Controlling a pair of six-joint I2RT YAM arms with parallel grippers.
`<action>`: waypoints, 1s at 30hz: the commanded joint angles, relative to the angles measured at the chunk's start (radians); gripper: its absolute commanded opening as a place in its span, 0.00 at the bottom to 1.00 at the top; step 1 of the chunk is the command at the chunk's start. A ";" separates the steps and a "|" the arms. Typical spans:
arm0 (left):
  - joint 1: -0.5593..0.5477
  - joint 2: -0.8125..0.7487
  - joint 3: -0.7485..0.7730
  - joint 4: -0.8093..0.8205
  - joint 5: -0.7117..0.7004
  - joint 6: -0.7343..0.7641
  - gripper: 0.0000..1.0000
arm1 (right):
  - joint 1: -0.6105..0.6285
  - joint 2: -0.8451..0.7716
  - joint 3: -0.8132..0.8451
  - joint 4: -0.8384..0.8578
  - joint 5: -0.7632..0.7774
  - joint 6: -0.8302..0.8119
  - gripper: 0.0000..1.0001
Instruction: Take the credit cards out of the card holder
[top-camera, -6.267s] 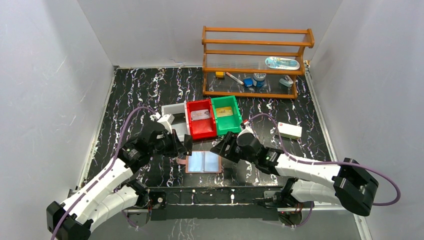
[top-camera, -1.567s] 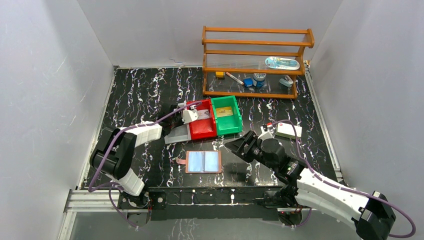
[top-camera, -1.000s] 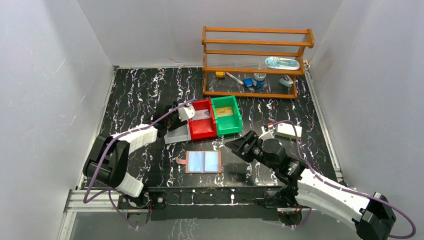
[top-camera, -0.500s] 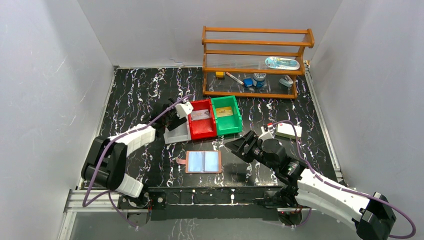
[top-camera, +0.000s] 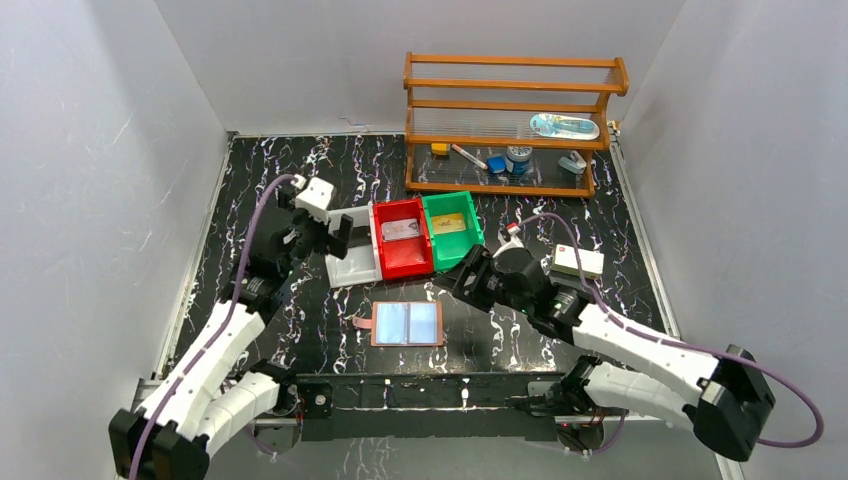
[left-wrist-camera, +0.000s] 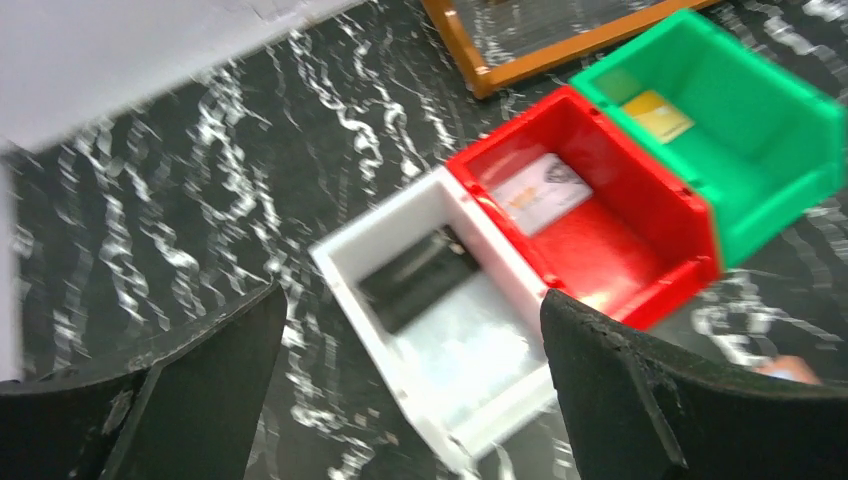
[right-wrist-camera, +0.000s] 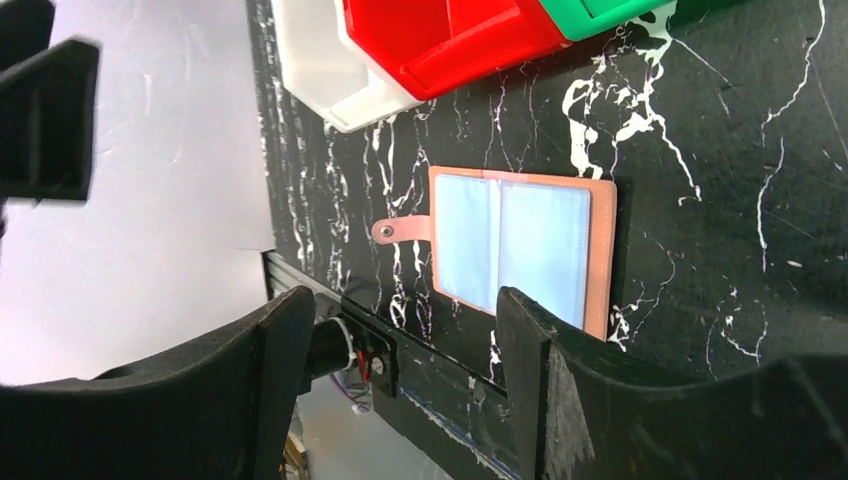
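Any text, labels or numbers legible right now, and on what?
No text can be read.
Red-bin card: print and an emblem, too blurred.
Green-bin card: too blurred.
White box: red mark, too small.
Card holder: no text shows.

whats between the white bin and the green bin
The red bin, holding a card, sits between the white bin and green bin; the top view shows it.

Open card holder (top-camera: 407, 324), flat (2 pale pockets)
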 joint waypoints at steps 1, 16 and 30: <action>0.007 -0.104 0.023 -0.227 0.030 -0.359 0.98 | 0.016 0.117 0.116 -0.053 -0.018 -0.072 0.76; 0.007 -0.270 -0.054 -0.436 -0.023 -0.596 0.98 | 0.266 0.497 0.495 -0.374 0.248 -0.113 0.72; 0.008 -0.386 -0.119 -0.480 -0.192 -0.626 0.98 | 0.387 0.946 0.918 -0.697 0.346 -0.099 0.76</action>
